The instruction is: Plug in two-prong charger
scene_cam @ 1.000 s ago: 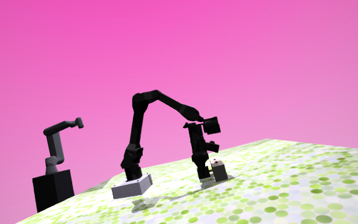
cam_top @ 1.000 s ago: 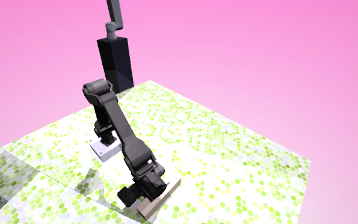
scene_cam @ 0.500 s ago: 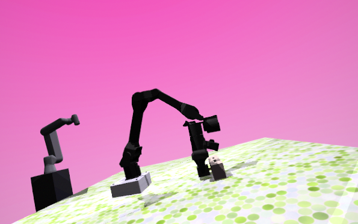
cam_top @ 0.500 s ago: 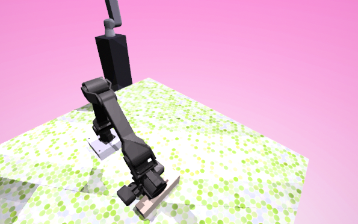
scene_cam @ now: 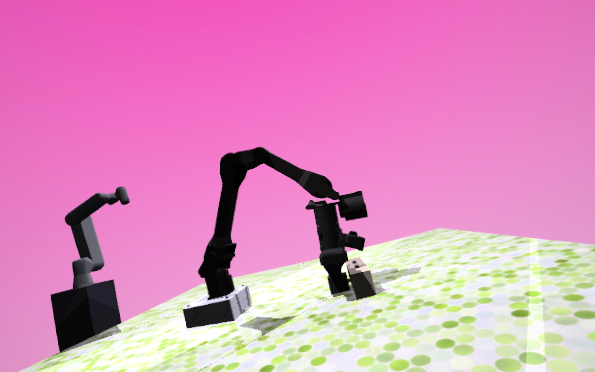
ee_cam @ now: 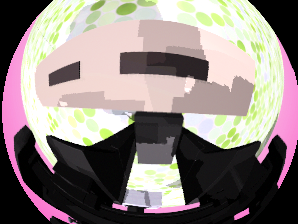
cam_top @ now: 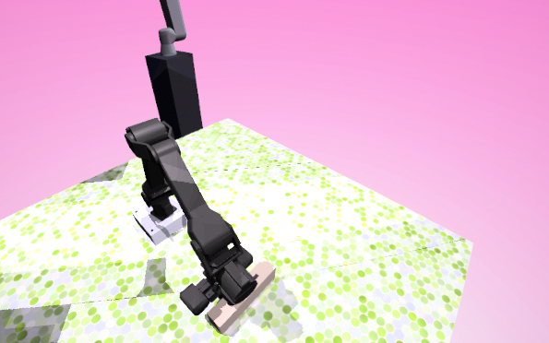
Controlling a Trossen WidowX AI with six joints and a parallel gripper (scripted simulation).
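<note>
Arm (cam_top: 182, 184) (scene_cam: 284, 167) bends up and over, then down to near side. Gripper (cam_top: 237, 286) (scene_cam: 338, 286) (ee_cam: 156, 125) points down, two fingers partway shut, squeezing black charger (ee_cam: 157, 134). Charger sits right by long side of pink power strip (cam_top: 225, 318) (scene_cam: 363, 284) (ee_cam: 105, 92); prongs hidden, cannot tell if in. One charger, one strip, two dark slots on top. One gray arm (cam_top: 175, 18) (scene_cam: 87, 240) far left.

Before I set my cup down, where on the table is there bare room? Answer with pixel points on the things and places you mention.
Beyond the power strip (cam_top: 242, 301) (scene_cam: 363, 282) (ee_cam: 100, 92), towards the table's right corner in the top view, looks bare. It's crowded where the tool (ee_cam: 156, 125) holds the charger (ee_cam: 156, 151) against the strip.
</note>
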